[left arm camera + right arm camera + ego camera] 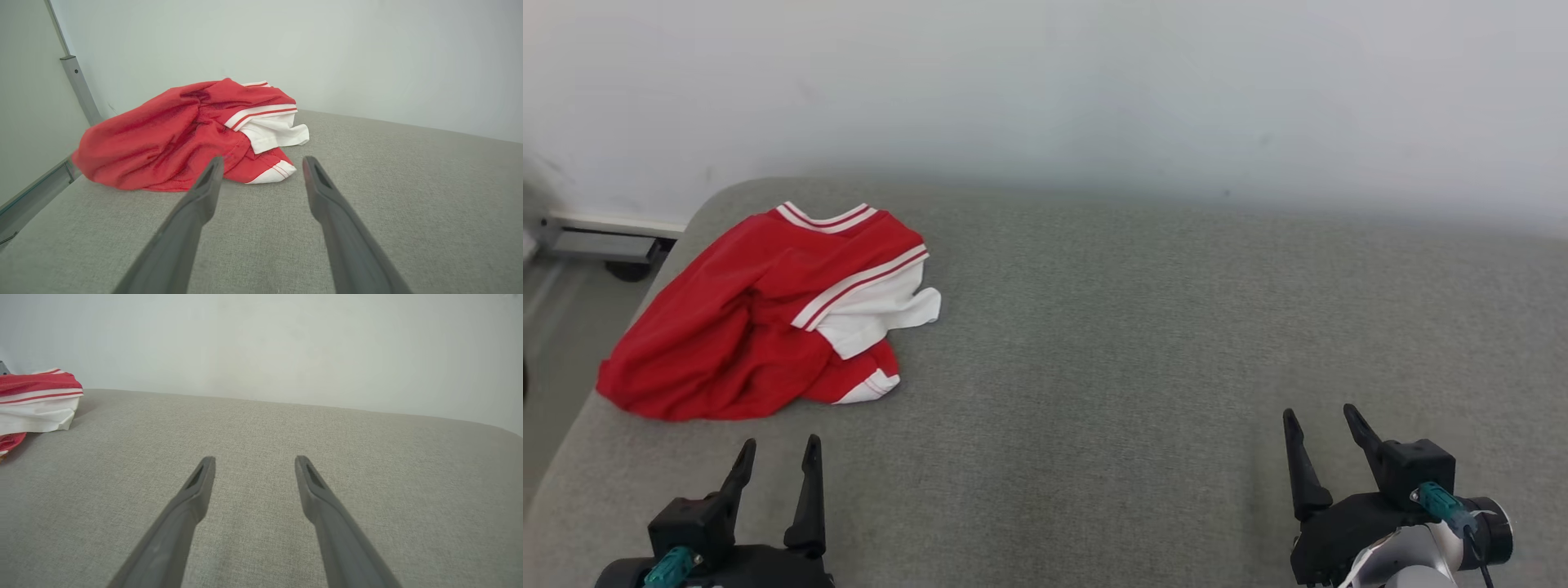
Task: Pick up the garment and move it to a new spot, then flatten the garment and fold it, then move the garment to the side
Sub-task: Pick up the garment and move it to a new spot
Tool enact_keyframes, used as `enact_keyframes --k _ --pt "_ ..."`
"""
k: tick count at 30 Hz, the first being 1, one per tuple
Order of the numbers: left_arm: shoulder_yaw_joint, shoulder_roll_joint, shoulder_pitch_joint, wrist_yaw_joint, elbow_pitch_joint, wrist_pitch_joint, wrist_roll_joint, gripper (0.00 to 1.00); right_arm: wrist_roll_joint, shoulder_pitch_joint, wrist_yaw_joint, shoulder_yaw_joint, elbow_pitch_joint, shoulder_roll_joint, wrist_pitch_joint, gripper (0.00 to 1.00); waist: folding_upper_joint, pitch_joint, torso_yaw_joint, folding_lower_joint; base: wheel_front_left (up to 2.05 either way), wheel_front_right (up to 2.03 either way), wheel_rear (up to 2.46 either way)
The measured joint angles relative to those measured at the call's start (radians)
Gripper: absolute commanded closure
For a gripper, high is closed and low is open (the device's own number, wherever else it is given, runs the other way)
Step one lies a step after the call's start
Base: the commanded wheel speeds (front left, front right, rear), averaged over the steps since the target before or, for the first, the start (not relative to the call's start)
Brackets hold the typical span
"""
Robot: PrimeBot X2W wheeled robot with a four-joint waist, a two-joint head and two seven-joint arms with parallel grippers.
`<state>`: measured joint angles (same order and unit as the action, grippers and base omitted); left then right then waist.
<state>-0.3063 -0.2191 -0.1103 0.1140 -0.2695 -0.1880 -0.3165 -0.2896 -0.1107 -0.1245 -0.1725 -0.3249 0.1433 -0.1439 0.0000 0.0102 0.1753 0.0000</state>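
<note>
Finding 1, task item: the garment [760,318], a red jersey with white striped trim, lies crumpled in a heap on the grey fabric-covered worktop [1135,327]. It is not spread or folded. Nothing is holding it, so the first step of the task is judged not yet begun.

Finding 2, left claw [781,443]: it is released, with the two fingers standing apart and nothing between them. It sits on the near side of the garment, close to the heap's near edge but not touching it. In the left wrist view the left claw [263,160] points almost straight at the garment [175,134]. The white-trimmed corner lies just beyond the gap between the fingers, and the red bulk sits off toward the left finger.

Finding 3, right claw [1319,412]: it is also released and empty. It stands well apart from the garment, off to the garment's right, with bare fabric between them. In the right wrist view the right claw [254,459] faces open worktop, and the garment [36,400] shows at the far left edge.

Finding 4, governing relation: the left arm is plainly the nearer. The heap's long axis runs on a diagonal, from its red hem nearest the worktop's left edge up to the striped collar on its far side. A short forward reach by the left claw, biased slightly left, is judged enough to meet cloth
</note>
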Motion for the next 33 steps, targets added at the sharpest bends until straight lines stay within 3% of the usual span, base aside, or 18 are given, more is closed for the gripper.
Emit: enact_keyframes --k 19,28,33 --pt "0.006 0.005 0.007 -0.001 0.001 0.002 -0.014 0.00 0.011 -0.001 0.000 -0.007 0.030 -0.016 0.022 0.00 0.0000 0.009 0.254 0.0000 0.00 0.00 0.00" --pt "-0.004 0.007 -0.004 -0.035 -0.018 0.025 -0.033 0.00 0.019 -0.002 0.000 -0.015 0.046 -0.010 0.040 0.00 0.0000 0.038 0.260 0.0000 0.00 0.00 0.00" --pt "-0.024 0.010 -0.147 -0.074 -0.063 0.093 -0.036 0.00 0.032 -0.001 0.000 -0.016 0.083 0.005 0.056 0.00 0.0001 0.066 0.251 0.0000 0.00 0.00 0.00"
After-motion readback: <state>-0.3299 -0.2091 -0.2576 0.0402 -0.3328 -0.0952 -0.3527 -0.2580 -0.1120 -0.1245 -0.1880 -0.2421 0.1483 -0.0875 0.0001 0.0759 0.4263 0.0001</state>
